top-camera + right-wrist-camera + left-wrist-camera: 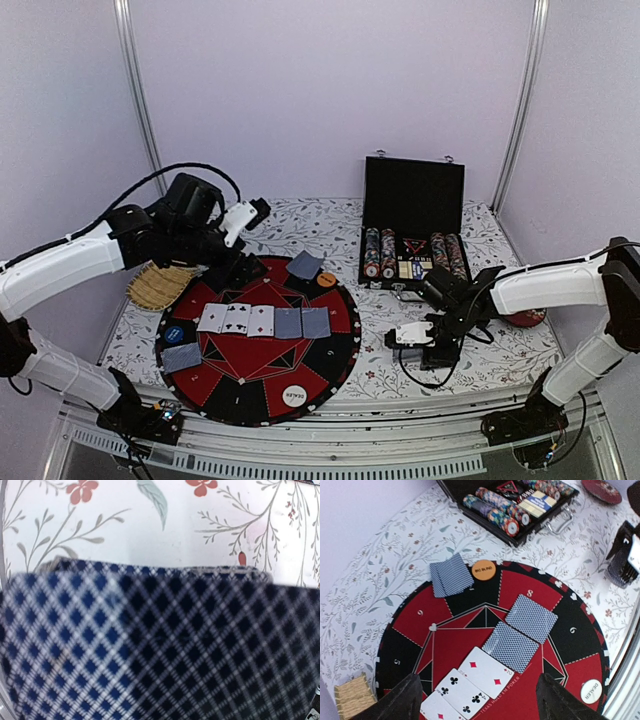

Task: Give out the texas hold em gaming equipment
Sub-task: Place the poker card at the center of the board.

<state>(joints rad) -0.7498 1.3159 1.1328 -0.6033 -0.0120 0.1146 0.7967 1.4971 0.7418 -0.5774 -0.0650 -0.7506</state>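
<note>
A round red and black poker mat (330,365) holds a row of cards: three face up (237,319) and two face down (302,322). Other face-down cards lie at the mat's far edge (305,264) and left edge (182,357). On the mat are an orange disc (326,280), a blue disc (175,333) and the white DEALER disc (294,396). My left gripper (240,278) hovers open and empty above the card row (487,671). My right gripper (422,348) is low over a deck right of the mat. A patterned card back (160,645) fills its view and hides its fingers.
An open black case (413,190) with rows of poker chips stands at the back right. A woven mat (160,285) lies left of the poker mat, and a red disc (525,318) lies at the far right. The table's front edge runs just below the mat.
</note>
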